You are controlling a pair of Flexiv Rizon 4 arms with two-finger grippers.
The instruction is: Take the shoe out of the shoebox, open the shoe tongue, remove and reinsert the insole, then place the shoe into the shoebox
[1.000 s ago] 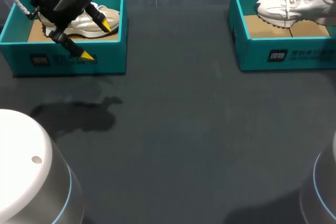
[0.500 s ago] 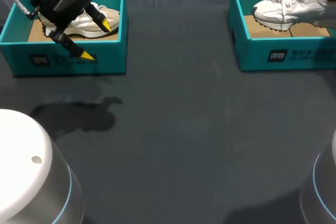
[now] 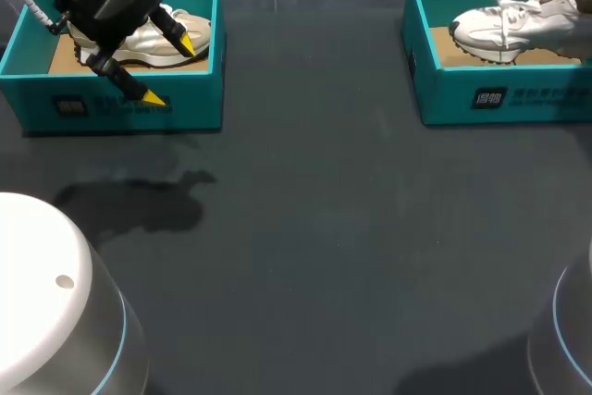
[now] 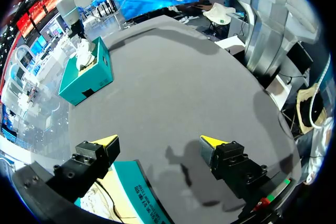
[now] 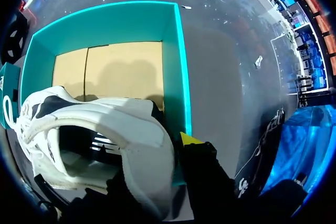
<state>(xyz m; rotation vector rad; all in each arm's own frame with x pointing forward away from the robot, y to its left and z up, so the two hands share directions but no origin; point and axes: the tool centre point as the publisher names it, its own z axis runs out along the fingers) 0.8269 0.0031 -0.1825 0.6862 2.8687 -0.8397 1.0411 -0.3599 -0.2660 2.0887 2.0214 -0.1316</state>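
Right gripper (image 5: 164,156) is clamping the heel of the white shoe (image 5: 105,124) over the right shoebox (image 5: 178,66), 1 yellow finger (image 5: 189,139) outside, the other probably inside. Left gripper (image 3: 170,70) is hovering wide open above the left shoebox (image 3: 194,104), holding nothing.

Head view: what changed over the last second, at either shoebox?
The white shoe in the right shoebox, held at its heel by the right gripper, nudged its toe left, then shifted back and down toward the near wall. The left gripper, left shoebox and left shoe stayed put.
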